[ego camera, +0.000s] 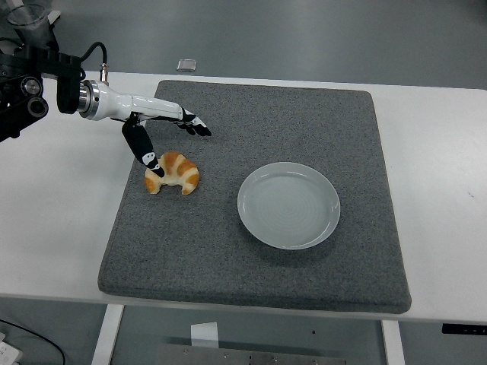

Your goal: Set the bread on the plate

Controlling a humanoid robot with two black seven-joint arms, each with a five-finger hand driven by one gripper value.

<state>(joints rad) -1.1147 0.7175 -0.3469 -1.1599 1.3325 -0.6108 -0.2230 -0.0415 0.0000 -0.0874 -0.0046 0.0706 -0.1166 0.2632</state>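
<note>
Left hand spread over croissant, thumb above its left part; nothing gripped. Croissant at 9 o'clock of plate, apart. Advise closing fingers across both horns before lifting

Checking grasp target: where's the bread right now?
In the head view the bread lies on the grey mat's left part, left of the plate, with the left hand's thumb at its left end.
</note>
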